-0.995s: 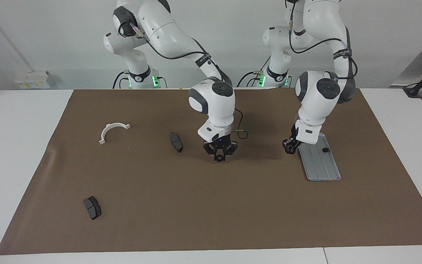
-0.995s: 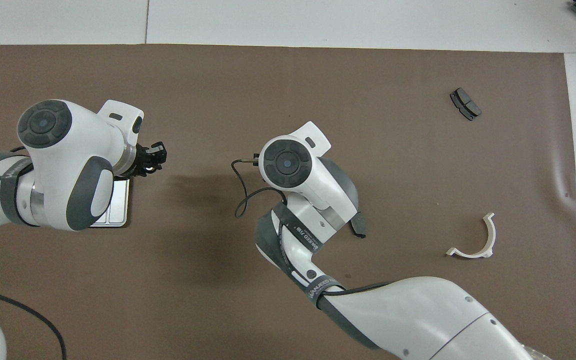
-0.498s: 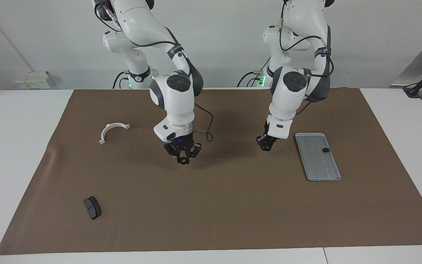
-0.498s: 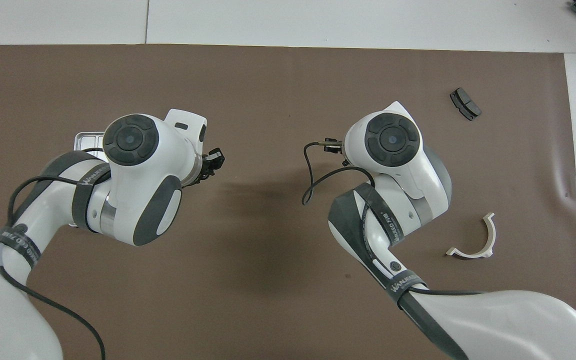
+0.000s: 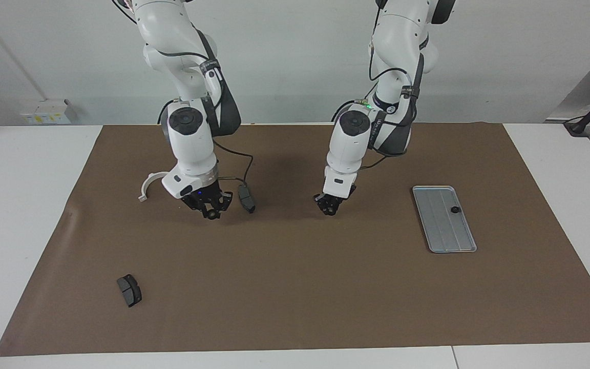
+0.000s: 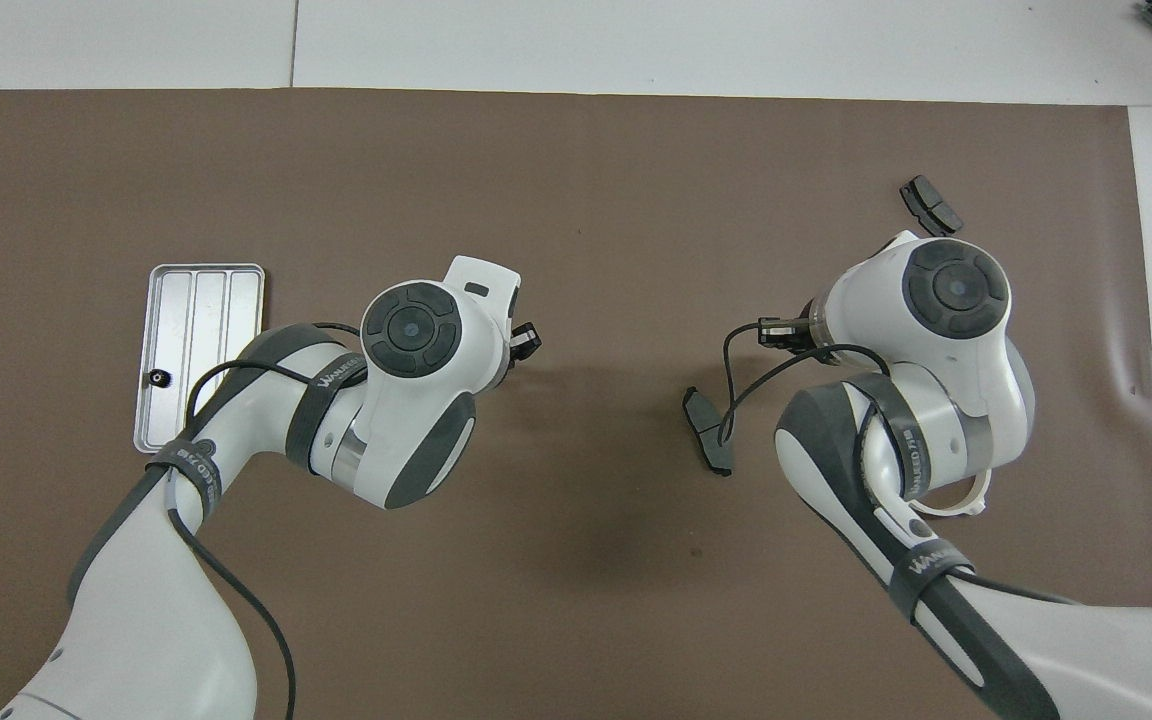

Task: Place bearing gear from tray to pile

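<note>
The right hand (image 5: pixel 210 212) grips a small dark bearing gear beside a brake pad (image 5: pixel 246 198). The left hand's state cannot be told. Next comes lowering it among the pile.

The tray (image 5: pixel 441 225) – flat grey metal, ridged lengthwise, raised rim – is laid flat at 9 o'clock from the mat's centre in the overhead view. The bearing gear (image 5: pixel 455 209) – small, black – is seated in it at 8 o'clock. The pile is scattered: one dark pad (image 5: pixel 247 199) and the white half-ring bracket (image 5: pixel 144 189) at 4 o'clock, another dark pad (image 5: pixel 129 290) at 2 o'clock.
</note>
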You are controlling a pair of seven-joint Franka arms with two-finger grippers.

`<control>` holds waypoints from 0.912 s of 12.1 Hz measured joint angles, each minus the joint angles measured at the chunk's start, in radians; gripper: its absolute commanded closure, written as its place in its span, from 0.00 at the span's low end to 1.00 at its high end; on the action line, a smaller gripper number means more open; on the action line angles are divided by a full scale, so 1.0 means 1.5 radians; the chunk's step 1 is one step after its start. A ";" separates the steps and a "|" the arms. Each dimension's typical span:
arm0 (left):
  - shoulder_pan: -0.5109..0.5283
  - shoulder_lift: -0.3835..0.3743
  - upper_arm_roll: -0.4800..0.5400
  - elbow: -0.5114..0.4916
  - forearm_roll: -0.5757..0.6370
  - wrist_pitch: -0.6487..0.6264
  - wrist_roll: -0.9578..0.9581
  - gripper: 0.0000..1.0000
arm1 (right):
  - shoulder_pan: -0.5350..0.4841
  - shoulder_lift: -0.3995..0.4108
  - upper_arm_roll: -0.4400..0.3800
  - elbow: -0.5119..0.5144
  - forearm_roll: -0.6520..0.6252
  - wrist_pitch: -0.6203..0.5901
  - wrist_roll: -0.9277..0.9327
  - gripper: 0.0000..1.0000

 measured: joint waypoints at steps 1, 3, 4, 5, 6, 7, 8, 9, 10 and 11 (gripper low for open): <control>-0.002 0.002 0.000 0.000 0.000 0.002 0.000 0.14 | -0.019 -0.004 0.000 -0.018 0.000 0.014 -0.032 1.00; -0.007 0.002 0.000 0.003 0.000 0.001 0.000 0.00 | -0.054 -0.005 0.000 -0.048 0.005 0.035 -0.095 1.00; -0.009 0.002 0.000 0.005 0.000 0.001 0.000 0.00 | -0.066 -0.005 0.000 -0.060 0.009 0.043 -0.116 1.00; -0.010 0.002 0.001 0.008 0.000 -0.001 0.000 0.00 | -0.079 -0.005 0.000 -0.069 0.012 0.048 -0.138 1.00; -0.009 0.001 0.005 0.014 0.000 -0.009 -0.001 0.00 | -0.096 -0.005 0.000 -0.077 0.014 0.052 -0.162 1.00; -0.005 -0.005 0.012 0.022 0.000 -0.026 -0.001 0.02 | -0.112 -0.003 0.000 -0.082 0.014 0.060 -0.181 1.00; 0.012 -0.021 0.019 0.033 0.000 -0.053 0.000 0.04 | -0.122 -0.001 0.000 -0.085 0.014 0.070 -0.190 1.00; 0.045 -0.044 0.022 0.041 0.000 -0.087 0.015 0.04 | -0.129 0.003 0.000 -0.087 0.014 0.086 -0.193 1.00; 0.088 -0.072 0.023 0.043 0.000 -0.128 0.053 0.06 | -0.138 0.009 0.000 -0.089 0.014 0.102 -0.198 1.00; 0.131 -0.097 0.024 0.042 0.000 -0.168 0.105 0.07 | -0.146 0.016 0.000 -0.089 0.014 0.109 -0.203 1.00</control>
